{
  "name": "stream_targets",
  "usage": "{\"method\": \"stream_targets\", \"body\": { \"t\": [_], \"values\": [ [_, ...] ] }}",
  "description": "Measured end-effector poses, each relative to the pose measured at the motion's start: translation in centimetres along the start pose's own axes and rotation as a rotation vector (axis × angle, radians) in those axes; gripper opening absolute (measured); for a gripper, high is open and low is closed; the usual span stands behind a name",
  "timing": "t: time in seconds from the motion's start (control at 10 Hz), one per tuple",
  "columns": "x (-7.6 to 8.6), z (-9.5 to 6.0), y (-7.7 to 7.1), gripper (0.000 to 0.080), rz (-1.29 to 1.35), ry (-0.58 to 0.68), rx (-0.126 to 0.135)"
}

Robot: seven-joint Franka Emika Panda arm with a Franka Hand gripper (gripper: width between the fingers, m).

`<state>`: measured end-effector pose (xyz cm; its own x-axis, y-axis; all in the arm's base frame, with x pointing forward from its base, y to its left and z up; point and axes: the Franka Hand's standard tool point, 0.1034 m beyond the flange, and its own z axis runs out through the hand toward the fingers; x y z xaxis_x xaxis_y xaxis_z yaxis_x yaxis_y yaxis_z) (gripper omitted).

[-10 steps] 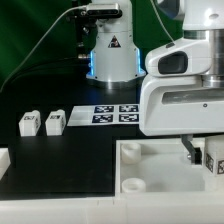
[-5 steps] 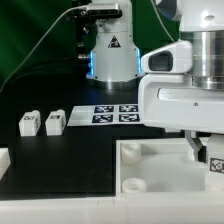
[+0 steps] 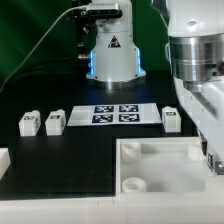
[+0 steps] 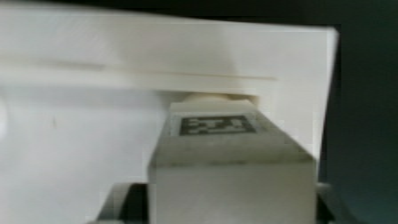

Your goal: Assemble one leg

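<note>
In the wrist view my gripper (image 4: 221, 203) is shut on a leg (image 4: 221, 160), a white blocky piece with a black-and-white tag (image 4: 215, 125) on its face. The leg's far end meets the large white tray-like part (image 4: 125, 80); I cannot tell whether it sits in a socket. In the exterior view the gripper (image 3: 213, 160) is low at the right edge, over the tray-like part's (image 3: 165, 150) right side, and the held leg is mostly hidden. Three more legs stand on the black table: two at the exterior view's left (image 3: 29, 122) (image 3: 55, 121) and one (image 3: 171, 119) right of the marker board.
The marker board (image 3: 113, 114) lies flat at the middle back. The robot base (image 3: 110, 50) stands behind it. Another white part (image 3: 3, 160) shows at the exterior view's left edge. The arm's bulk (image 3: 195, 70) fills the right side.
The arm's body has swung toward the exterior view's right, uncovering the leg beside the marker board. The gripper has turned with the held leg, roughly in place at that view's right edge.
</note>
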<state>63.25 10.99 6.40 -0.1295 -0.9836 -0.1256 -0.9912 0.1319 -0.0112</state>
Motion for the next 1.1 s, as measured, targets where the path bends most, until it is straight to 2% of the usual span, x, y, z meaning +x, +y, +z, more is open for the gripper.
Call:
{"method": "stream_targets", "body": {
  "t": [0.3, 0.9, 1.0, 1.1],
  "values": [
    [0.19, -0.13, 0.04, 0.0294, 0.26, -0.004, -0.005],
    [0.37, -0.12, 0.18, 0.0295, 0.248, 0.008, 0.001],
    [0.34, -0.01, 0.26, 0.0385, 0.243, 0.009, -0.001],
    [0.33, -0.01, 0.26, 0.0519, 0.243, 0.009, -0.001]
  ]
}}
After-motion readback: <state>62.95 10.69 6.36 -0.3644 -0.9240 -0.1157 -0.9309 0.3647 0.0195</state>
